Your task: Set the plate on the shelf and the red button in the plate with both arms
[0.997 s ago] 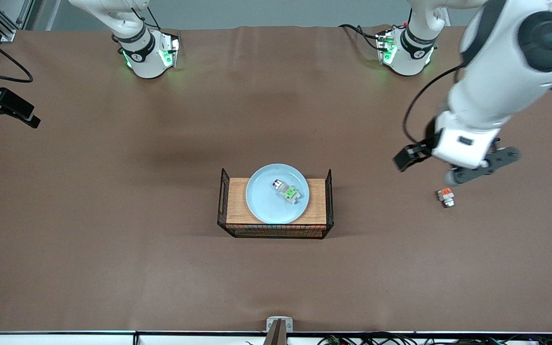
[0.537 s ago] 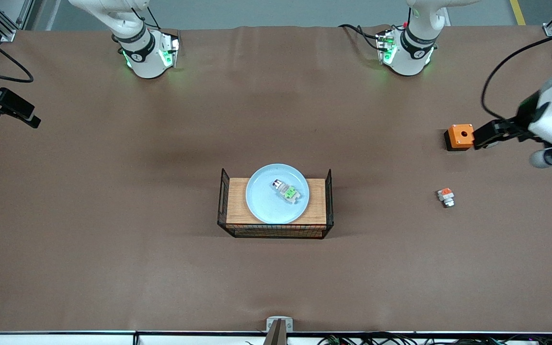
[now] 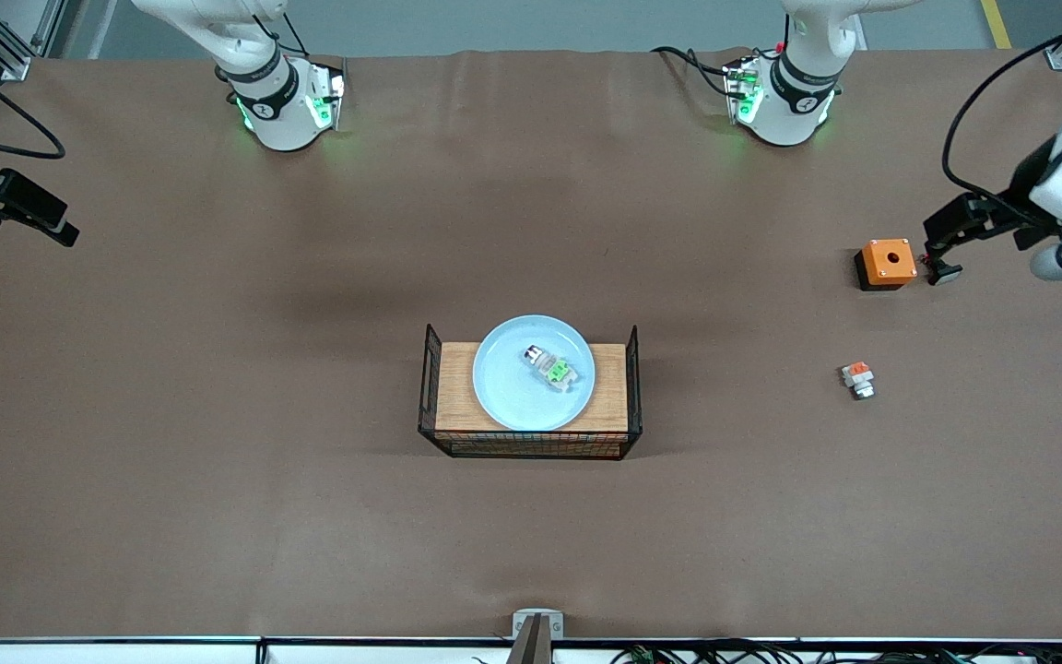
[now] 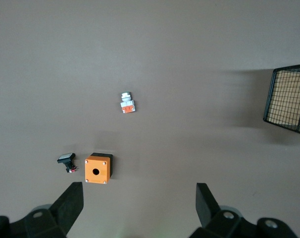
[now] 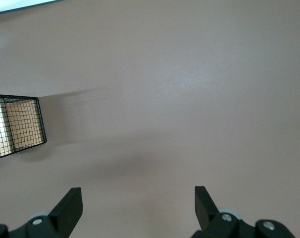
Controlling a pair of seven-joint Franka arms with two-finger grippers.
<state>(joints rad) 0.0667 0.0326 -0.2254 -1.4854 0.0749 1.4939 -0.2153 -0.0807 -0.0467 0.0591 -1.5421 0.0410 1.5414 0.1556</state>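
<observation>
Left wrist cam, looking down at the table

Left gripper (image 4: pixel 139 208) wide open up high, over an orange box (image 4: pixel 98 168), a tiny black-and-white part (image 4: pixel 67 160) just beside it, an orange-and-white button piece (image 4: pixel 127 103), wire basket (image 4: pixel 287 99) at the edge.

You see a pale blue plate (image 3: pixel 534 373) on a light brown wooden board (image 3: pixel 609 387) inside a black wire basket (image 3: pixel 530 446). On the plate sits a small grey part with a green patch (image 3: pixel 551 368). The table (image 3: pixel 218 415) is plain brown. There is an orange box (image 3: pixel 887 262) with a dark hole, and a small white and orange part (image 3: pixel 857 379).
</observation>
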